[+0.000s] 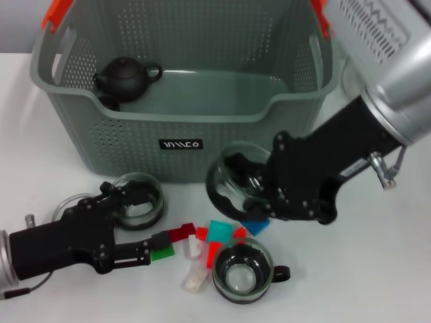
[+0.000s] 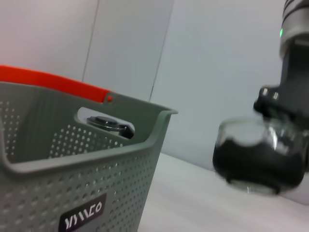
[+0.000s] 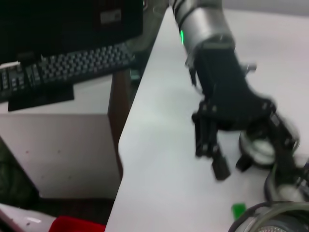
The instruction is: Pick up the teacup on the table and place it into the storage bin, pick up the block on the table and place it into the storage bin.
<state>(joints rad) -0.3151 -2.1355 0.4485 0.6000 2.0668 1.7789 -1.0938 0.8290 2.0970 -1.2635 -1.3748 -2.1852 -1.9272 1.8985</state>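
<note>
My right gripper point(image 1: 250, 192) is shut on a clear glass teacup point(image 1: 232, 180) and holds it tilted above the table, just in front of the storage bin point(image 1: 202, 124). The left wrist view shows that teacup point(image 2: 256, 162) in the air beside the bin point(image 2: 72, 183). A second glass teacup point(image 1: 242, 270) with a dark handle stands near the front edge, and a third glass cup point(image 1: 140, 200) stands by my left gripper point(image 1: 138, 229). That gripper lies low at the front left, open and holding nothing. Small blocks point(image 1: 217, 232) in red, green, cyan, blue and white lie scattered between the cups.
A black teapot point(image 1: 124, 77) sits inside the bin at its left rear. The bin's orange handle ends point(image 1: 57, 13) rise at the back. In the right wrist view the table edge point(image 3: 123, 145) drops off beside a desk with a keyboard point(image 3: 63, 70).
</note>
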